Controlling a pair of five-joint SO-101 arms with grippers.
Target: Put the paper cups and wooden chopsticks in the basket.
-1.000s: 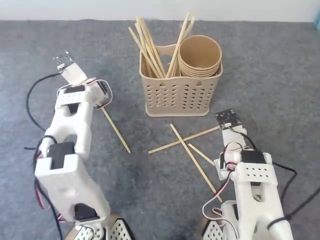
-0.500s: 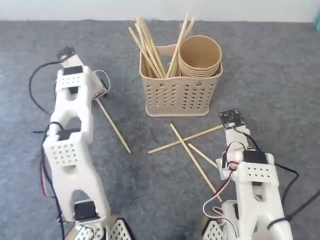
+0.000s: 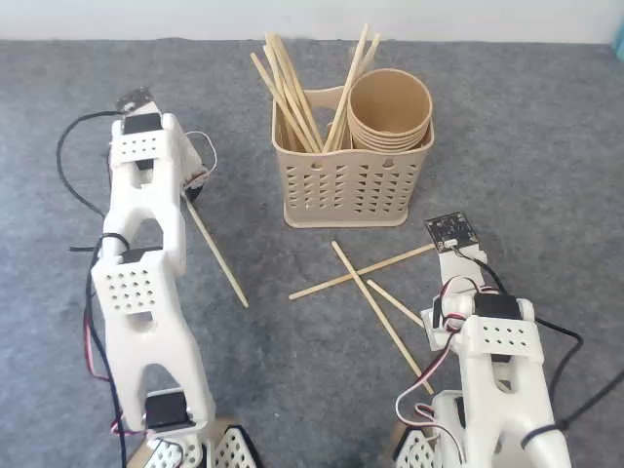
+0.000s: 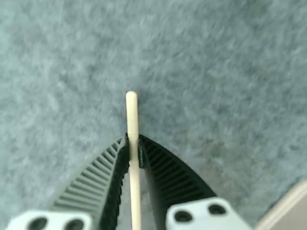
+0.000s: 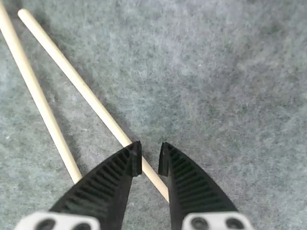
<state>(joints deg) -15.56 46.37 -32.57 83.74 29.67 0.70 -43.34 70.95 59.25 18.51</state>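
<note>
Since the earlier frames, the left gripper (image 3: 146, 224) has been drawn back a little and its chopstick (image 3: 214, 255) dragged slightly along the surface (image 3: 546, 136). Left gripper (image 4: 134, 148): fingers clamped on that chopstick. Right gripper (image 5: 149, 160): fingers slightly apart over a loose chopstick (image 5: 72, 79). Paper cups (image 3: 390, 102) and several chopsticks are noted in the basket (image 3: 341, 190); four chopsticks are judged outstanding.

Beige perforated basket (image 3: 343, 190), tan paper cups (image 3: 390, 102), pale chopsticks (image 3: 219, 257), grey carpet (image 3: 526, 127).

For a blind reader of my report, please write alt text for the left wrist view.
The left tool is shut on a wooden chopstick, whose end sticks out past its tips, above grey carpet.
</note>
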